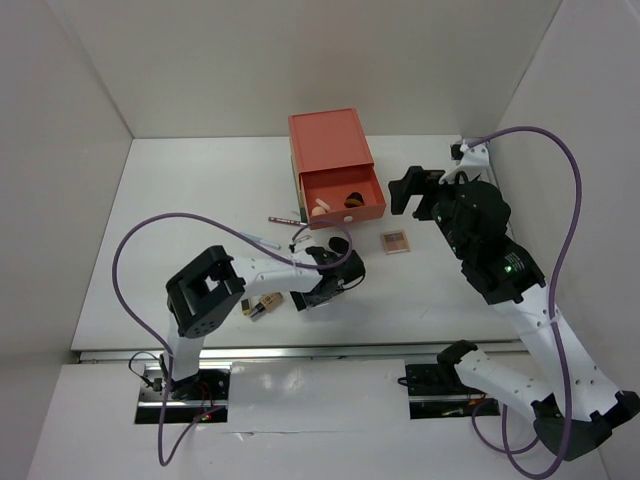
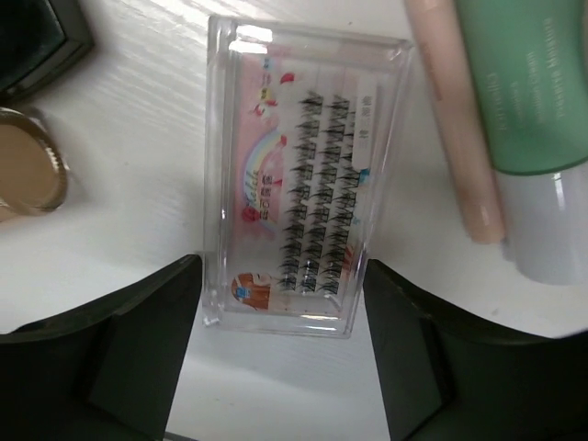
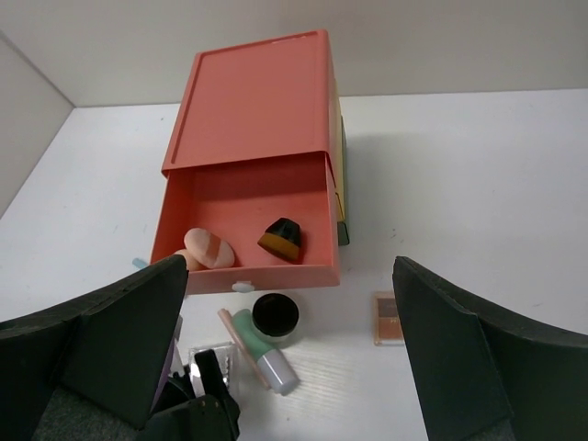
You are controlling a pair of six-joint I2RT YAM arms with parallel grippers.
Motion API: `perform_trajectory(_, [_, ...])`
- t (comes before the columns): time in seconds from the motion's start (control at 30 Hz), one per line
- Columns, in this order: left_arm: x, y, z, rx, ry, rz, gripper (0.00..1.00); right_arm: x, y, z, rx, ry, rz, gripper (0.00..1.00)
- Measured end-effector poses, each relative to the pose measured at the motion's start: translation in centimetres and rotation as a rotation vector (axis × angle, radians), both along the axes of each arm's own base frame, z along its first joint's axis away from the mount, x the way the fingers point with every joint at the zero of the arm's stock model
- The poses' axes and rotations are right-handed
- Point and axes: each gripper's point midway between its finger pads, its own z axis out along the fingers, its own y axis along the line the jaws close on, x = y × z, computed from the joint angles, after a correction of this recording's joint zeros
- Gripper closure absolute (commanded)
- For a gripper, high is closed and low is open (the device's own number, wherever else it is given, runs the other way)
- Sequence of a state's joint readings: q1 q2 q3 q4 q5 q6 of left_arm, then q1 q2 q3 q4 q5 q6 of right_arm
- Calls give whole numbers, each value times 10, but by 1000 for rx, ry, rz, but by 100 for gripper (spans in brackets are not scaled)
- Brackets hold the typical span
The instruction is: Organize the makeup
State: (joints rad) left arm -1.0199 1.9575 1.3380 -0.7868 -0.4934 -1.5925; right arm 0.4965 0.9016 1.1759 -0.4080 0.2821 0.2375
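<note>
My left gripper (image 1: 316, 276) is open and low over the table. Its fingers (image 2: 147, 340) stand either side of the near end of a clear false-lash box (image 2: 289, 175), apart from it. Beside the box lie a peach pencil (image 2: 455, 119) and the mint tube (image 2: 528, 92). The black square compact (image 2: 37, 37) and the round end of a foundation bottle lie left of it. My right gripper (image 1: 415, 190) is open and empty, raised right of the open coral drawer (image 3: 248, 197). The drawer holds sponges (image 3: 207, 246) and a brush head (image 3: 280, 237). The round black pot (image 3: 275, 315) and the pink palette (image 1: 395, 241) lie in front of it.
The coral stacked drawer box (image 1: 328, 140) stands at the back centre. A thin pencil (image 1: 285, 218) lies left of the drawer. The gold-black lipstick (image 1: 258, 305) lies near the left arm's base. White walls close in the table on three sides.
</note>
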Motion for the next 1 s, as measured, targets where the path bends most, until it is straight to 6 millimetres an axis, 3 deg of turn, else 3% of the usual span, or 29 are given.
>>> perform_trajectory(0.47, [-27,4,1,50,14,-113,48,-6,-4,-1,6,-11,-3,0])
perform_trajectory(0.67, [-61,-4,14,111,55,-364,55,-12,-9,5,17,-34,-12,0])
perform_trajectory(0.83, [-90,-28,62,45,-2,-602,59,-16,-20,-3,12,-34,-59,0])
perform_trajectory(1.0, [-90,-38,132,-67,-138,-751,59,-19,-35,-7,11,-42,-128,0])
